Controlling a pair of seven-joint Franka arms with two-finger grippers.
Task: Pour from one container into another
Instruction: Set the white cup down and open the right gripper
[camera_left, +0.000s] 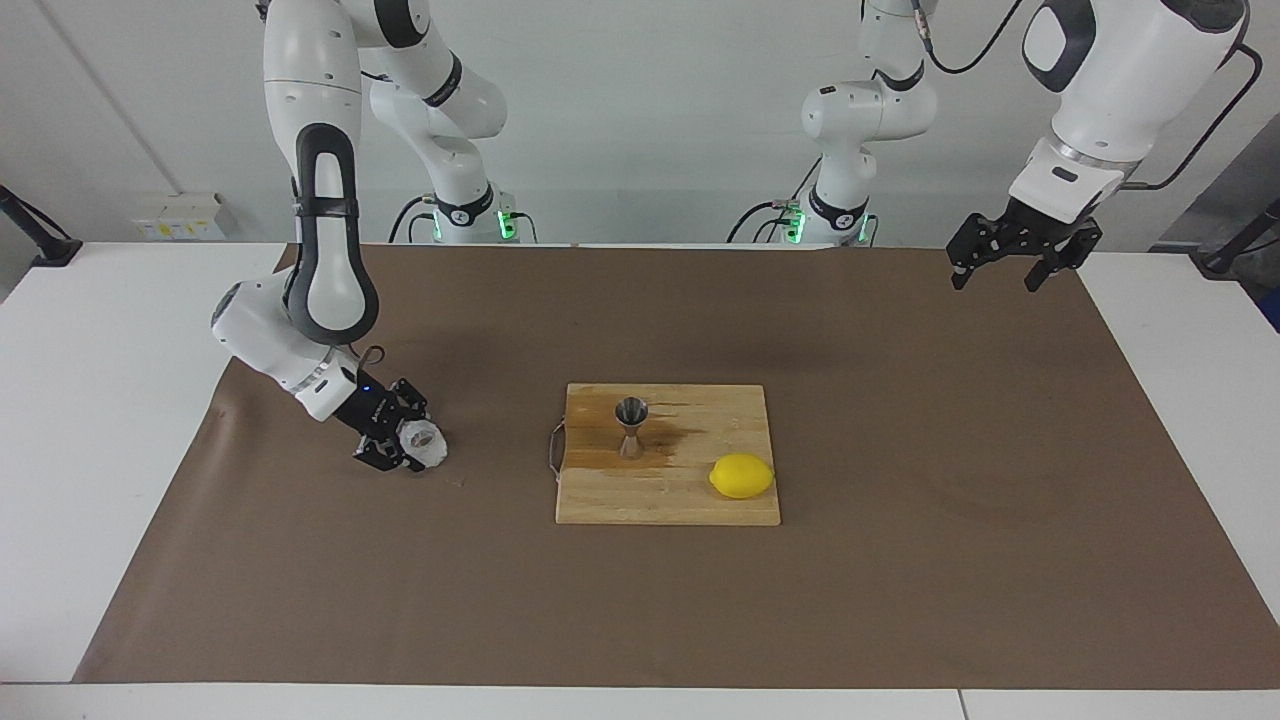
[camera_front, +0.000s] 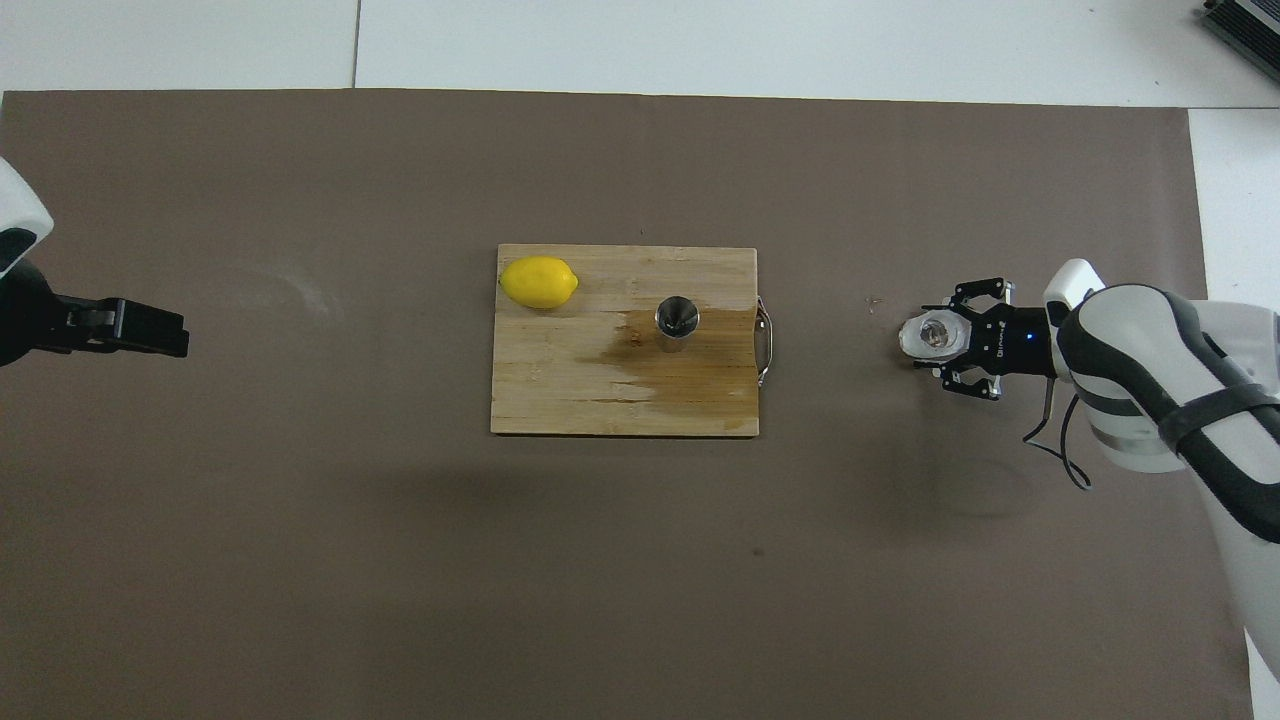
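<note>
Right jaws (camera_left: 405, 445) opening around cup (camera_left: 424, 442), low over the counter (camera_left: 300, 600), cup mouth up. Jigger (camera_left: 631, 426) upright on board (camera_left: 668, 500), 3 o'clock of cup in facing view. Left jaws (camera_left: 1010, 268) apart, waiting.

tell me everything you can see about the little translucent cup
The translucent cup is small and squat, whitish, with a knobbly, crinkled wall, plastic by its look. It sits low at the brown mat, upright with its mouth up, toward the right arm's end of the table, apart from the cutting board. The right end effector is around it. Contents cannot be made out.
</note>
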